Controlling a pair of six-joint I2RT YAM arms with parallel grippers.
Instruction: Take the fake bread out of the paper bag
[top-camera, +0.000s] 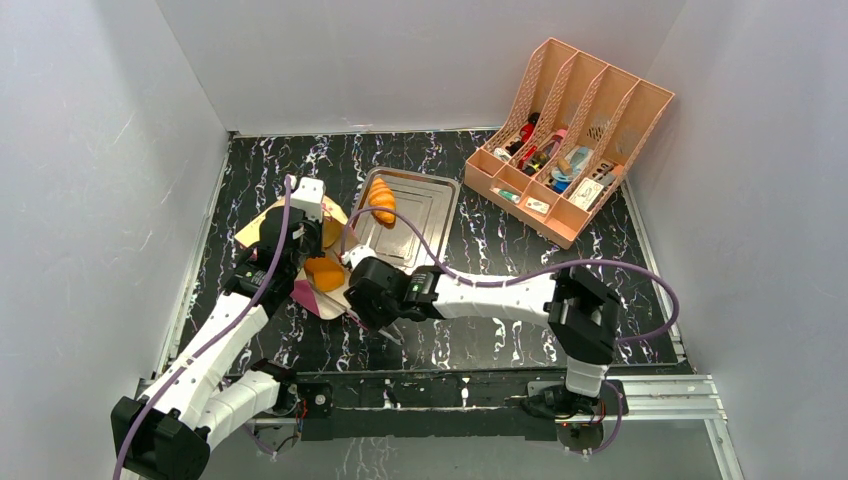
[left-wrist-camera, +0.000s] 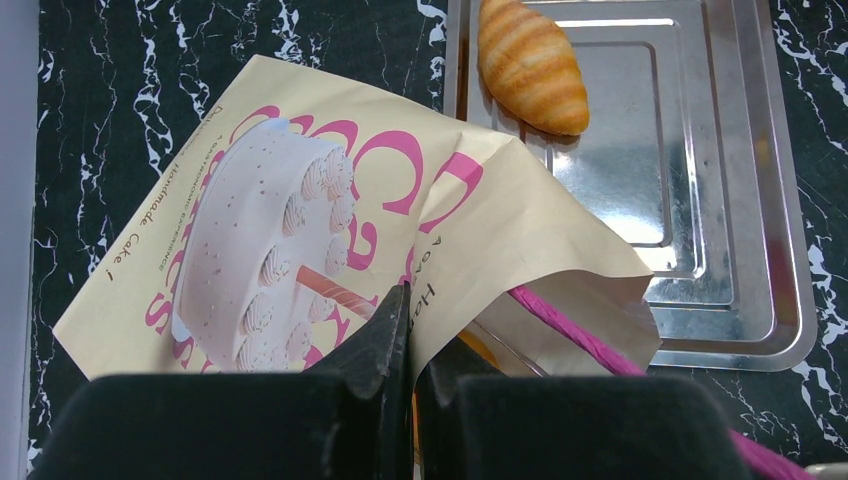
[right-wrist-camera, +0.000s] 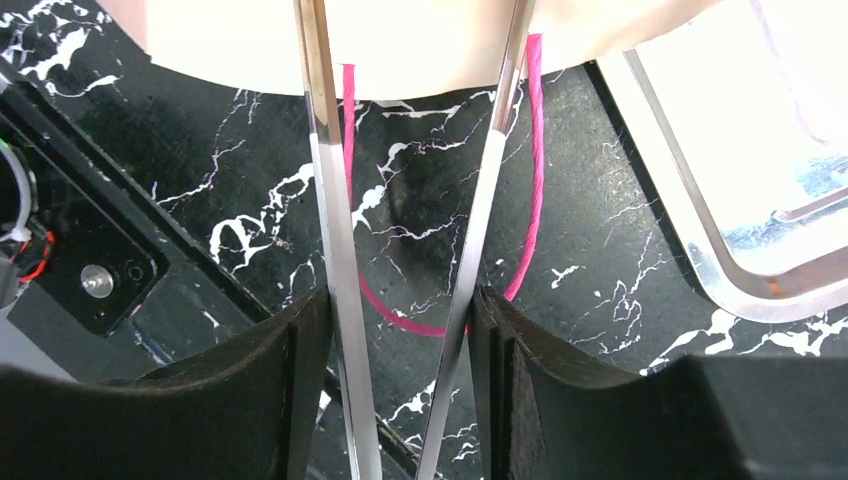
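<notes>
The right gripper (right-wrist-camera: 400, 322) clamps spread tongs (right-wrist-camera: 328, 190); it should close them squarely on the fake bread (top-camera: 325, 272) ahead while the left gripper (left-wrist-camera: 408, 322) pinches the paper bag (left-wrist-camera: 250, 220).

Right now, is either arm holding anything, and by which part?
The left jaws are shut on the paper bag, pinching its edge near the opening. The right jaws squeeze metal tongs by both blades, partway along.

Both my left claw (left-wrist-camera: 408, 310) and right claw (right-wrist-camera: 398, 300) are black. The paper bag (left-wrist-camera: 300, 200) is cream with pink lettering and a white cake print, and its cord (right-wrist-camera: 535, 180) is magenta. The bread (left-wrist-camera: 530, 65) is golden-orange and striped, the tongs (right-wrist-camera: 335, 200) and tray (left-wrist-camera: 740, 200) silver, the table (left-wrist-camera: 150, 60) black veined white.
</notes>
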